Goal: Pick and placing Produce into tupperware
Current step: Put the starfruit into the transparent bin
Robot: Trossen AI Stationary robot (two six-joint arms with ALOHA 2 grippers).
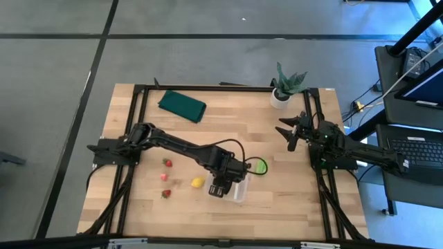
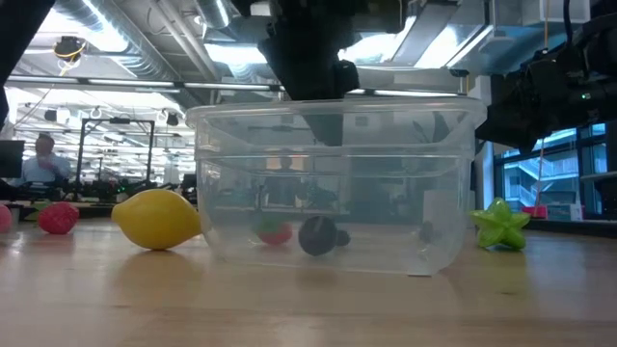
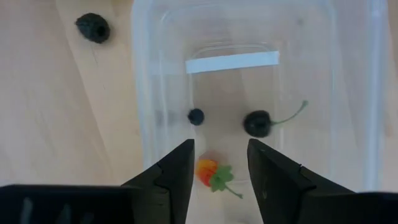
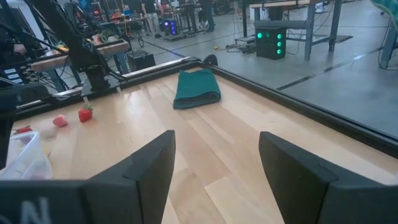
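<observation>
Clear plastic tupperware (image 2: 333, 183) sits near the desk's (image 1: 291, 200) front, holding two dark berries (image 3: 256, 123) and a strawberry (image 3: 208, 171). Left end effector (image 3: 219, 163) hovers above, parted, empty. Right end effector (image 4: 214, 163) waits open, empty.

Two dark jointed arms w/ black cables; left pincer (image 3: 219, 180) w/ flat black wedge-shaped fingers.
</observation>
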